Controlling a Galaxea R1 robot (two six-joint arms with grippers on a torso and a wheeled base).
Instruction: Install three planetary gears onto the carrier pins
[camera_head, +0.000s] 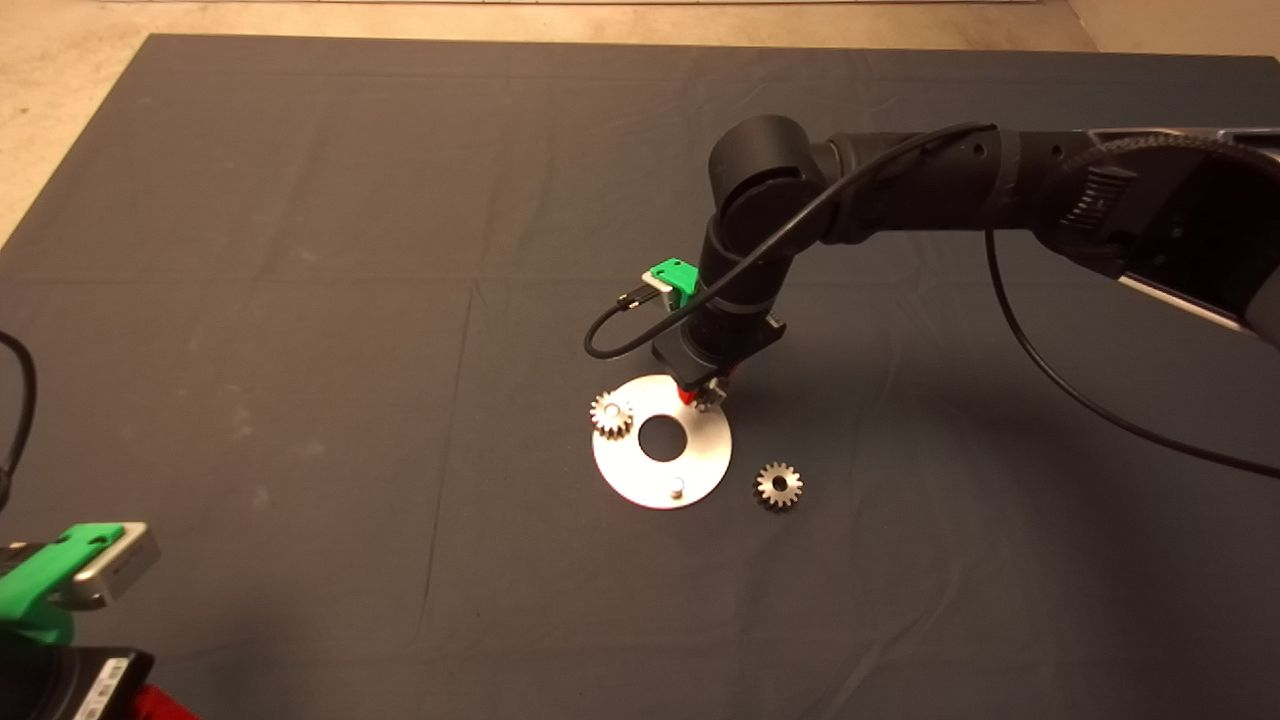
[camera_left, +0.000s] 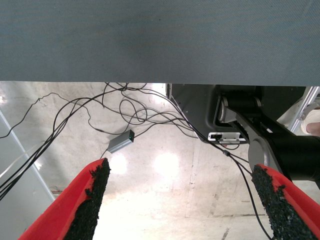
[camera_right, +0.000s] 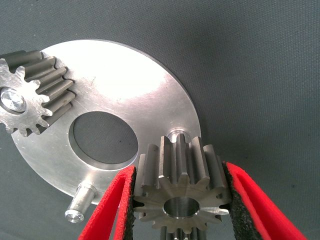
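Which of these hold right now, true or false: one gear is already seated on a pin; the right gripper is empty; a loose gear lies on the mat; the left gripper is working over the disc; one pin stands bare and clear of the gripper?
1. One gear is already seated on a pin of the disc. True.
2. The right gripper is empty. False: its fingers are shut on a second gear, held just above the disc near another pin.
3. A loose gear lies on the mat. True, beside the disc.
4. The left gripper is working over the disc. False: it is parked at the lower left edge, open, facing the floor.
5. One bare pin stands clear of the gripper. True.
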